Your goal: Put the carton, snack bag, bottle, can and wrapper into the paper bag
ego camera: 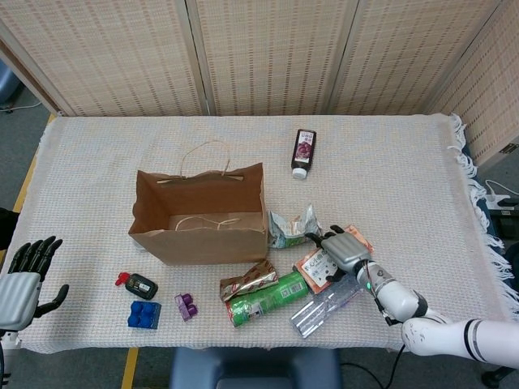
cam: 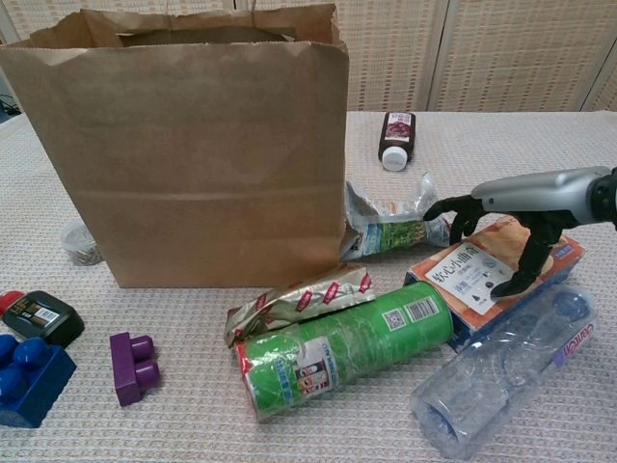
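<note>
Woven cloth covers the bench (ego camera: pixel 389 186), where the right hand (cam: pixel 516 207) curls over the carton (cam: pixel 492 275) lying right of the paper bag (cam: pixel 193 154); it should grip both long sides firmly before lifting.
</note>
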Controlling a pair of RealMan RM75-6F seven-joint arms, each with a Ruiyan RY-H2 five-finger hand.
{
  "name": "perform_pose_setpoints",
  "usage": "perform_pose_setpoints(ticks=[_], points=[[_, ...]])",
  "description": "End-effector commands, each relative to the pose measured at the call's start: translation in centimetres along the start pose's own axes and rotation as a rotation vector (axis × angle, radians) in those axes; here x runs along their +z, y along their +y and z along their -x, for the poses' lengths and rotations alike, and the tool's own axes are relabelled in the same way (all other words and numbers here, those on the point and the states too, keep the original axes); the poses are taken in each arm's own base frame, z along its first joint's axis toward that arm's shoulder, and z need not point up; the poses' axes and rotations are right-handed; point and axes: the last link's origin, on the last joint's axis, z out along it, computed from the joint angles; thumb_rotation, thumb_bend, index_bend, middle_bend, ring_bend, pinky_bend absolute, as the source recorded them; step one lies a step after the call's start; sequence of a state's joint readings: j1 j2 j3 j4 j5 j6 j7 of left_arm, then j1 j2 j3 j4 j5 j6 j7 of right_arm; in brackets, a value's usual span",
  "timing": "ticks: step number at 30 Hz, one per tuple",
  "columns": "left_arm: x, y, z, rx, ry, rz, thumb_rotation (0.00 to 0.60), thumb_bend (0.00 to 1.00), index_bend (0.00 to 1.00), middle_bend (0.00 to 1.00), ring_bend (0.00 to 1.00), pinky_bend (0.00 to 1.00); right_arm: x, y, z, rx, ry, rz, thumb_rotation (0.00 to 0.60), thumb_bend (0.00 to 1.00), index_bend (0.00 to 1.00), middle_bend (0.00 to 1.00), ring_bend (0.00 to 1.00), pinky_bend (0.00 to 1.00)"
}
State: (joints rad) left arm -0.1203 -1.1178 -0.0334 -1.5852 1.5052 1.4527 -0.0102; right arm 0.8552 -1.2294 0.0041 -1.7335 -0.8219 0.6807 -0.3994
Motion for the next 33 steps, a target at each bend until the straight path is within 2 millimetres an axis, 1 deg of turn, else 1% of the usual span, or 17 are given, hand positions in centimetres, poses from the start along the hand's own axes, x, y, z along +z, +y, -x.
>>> perform_pose_setpoints(ticks=[1,6,11,15,18,25,33], points=[[0.0,0.0,0.0,0.0,0.0,0.0,0.6,0.37,0.0,0.0,0.0,0.0,0.0,0.0,0.0,-0.009,-0.011,0.008,0.598,0.09,0.0,0.23,0.08,0.0],[0.0,0.0,0.0,0.0,0.0,0.0,0.6,0.37,0.0,0.0,0.0,0.0,0.0,-0.1,0.0,-0.016,-0.021,0.016,0.599,0.09,0.0,0.15,0.03,0.0],[0.0,0.0,0.0,-0.003,-0.001,0.001,0.6,0.37,0.0,0.0,0.0,0.0,0.0,-0.1,-0.2,0.011,-0.026,0.024,0.6,0.09,0.0,0.12,0.0,0.0],[0.0,0.0,0.0,-0.004,-0.001,0.002,0.6,0.37,0.0,0.0,0.0,0.0,-0.3,0.3,-0.5,0.009,-0.031,0.033,0.6,0.06,0.0,0.09,0.0,0.0],[0.0,0.0,0.0,-0.004,-0.001,0.002,0.6,0.37,0.0,0.0,0.0,0.0,-0.5,0.5,-0.6,0.015,-0.032,0.039,0.6,0.04,0.0,0.08,0.0,0.0],[0.0,0.0,0.0,-0.001,-0.001,0.001,0.6,0.37,0.0,0.0,0.0,0.0,-0.8,1.0,-0.4,-0.017,-0.048,0.052,0.6,0.04,0.0,0.08,0.0,0.0],[0.0,0.0,0.0,-0.001,-0.001,0.001,0.6,0.37,0.0,0.0,0.0,0.0,-0.5,0.9,-0.1,-0.041,-0.049,0.058,0.6,0.04,0.0,0.06,0.0,0.0]])
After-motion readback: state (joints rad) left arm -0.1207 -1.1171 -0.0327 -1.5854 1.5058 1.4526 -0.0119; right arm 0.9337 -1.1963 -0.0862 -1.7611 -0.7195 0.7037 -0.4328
